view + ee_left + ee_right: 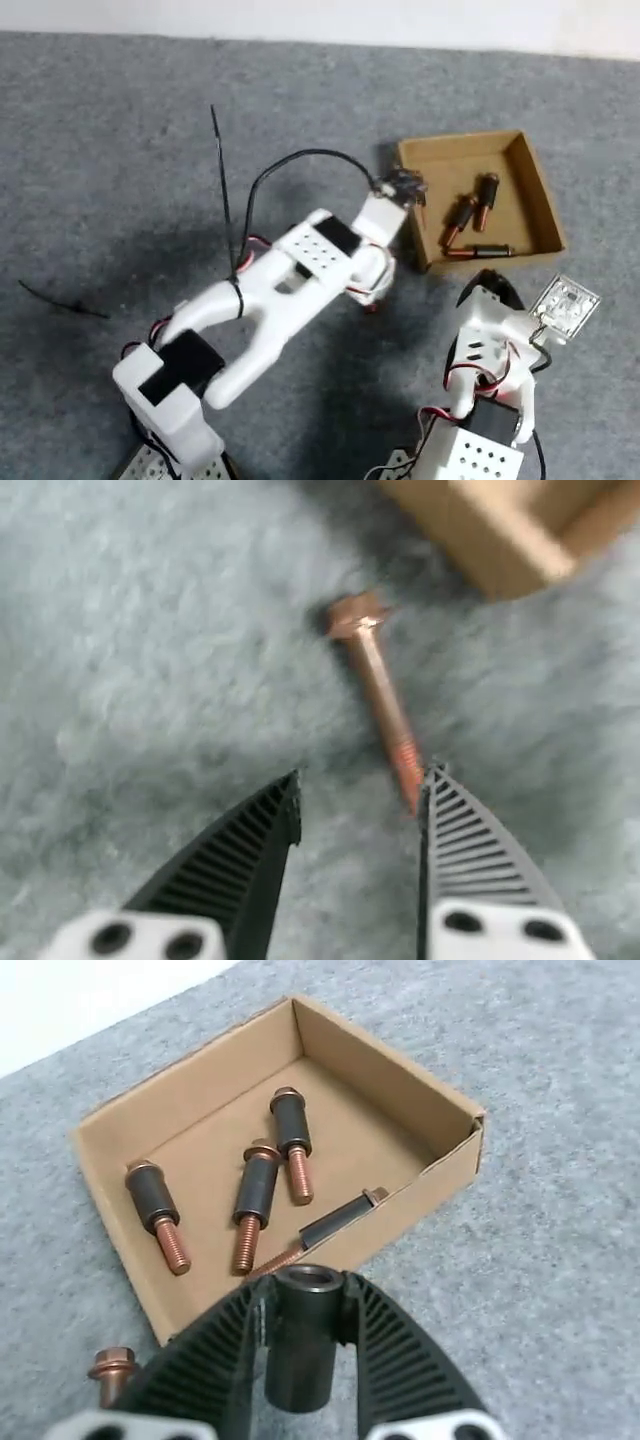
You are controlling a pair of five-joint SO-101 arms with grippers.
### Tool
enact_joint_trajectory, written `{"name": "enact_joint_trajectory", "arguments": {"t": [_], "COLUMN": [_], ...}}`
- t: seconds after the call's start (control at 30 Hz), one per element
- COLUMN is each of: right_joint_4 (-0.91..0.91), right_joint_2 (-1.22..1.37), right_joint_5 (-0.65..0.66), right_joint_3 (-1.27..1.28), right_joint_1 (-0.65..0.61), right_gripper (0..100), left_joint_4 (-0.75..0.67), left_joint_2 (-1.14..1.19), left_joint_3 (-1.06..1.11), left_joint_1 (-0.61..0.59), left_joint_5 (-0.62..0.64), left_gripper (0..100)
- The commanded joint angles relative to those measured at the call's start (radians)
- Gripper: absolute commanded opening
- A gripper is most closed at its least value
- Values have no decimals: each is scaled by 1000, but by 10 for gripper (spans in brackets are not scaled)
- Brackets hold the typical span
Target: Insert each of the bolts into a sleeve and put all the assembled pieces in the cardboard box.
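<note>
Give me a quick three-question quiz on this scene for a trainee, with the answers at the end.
1. True or false: the right gripper is shut on a black sleeve.
2. How many assembled pieces lie in the cardboard box?
3. Where is the loose bolt? A: in the box. B: on the carpet near the box, ahead of the open left gripper. C: in the right gripper.
Key: 1 true; 2 four; 3 B.

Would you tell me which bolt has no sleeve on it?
The bolt lying on the carpet outside the cardboard box, beside the left pincer; the four boxed bolts wear black sleeves.
</note>
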Motion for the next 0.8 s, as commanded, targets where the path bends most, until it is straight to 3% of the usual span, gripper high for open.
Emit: {"name": "enact_joint_trajectory", "arguments": {"t": [0.0,0.23,0.5,0.77], "right_joint_4": [-35,-36,-140,-142], "right_joint_2": [-15,-15,-13,-13], "right_joint_5": [2,2,3,5], "right_joint_3": [-10,-10,7,16], "right_joint_1": [10,5,5,4], "right_gripper": [5,5,5,5], "left_joint_4": [21,-46,-149,-48], "left_joint_2": [-12,-2,180,315], "left_joint_3": [-82,-64,-73,-225], "left_joint_1": [33,41,33,12], "left_joint_5": [-5,97,107,107], "left_gripper": [189,190,192,189]}}
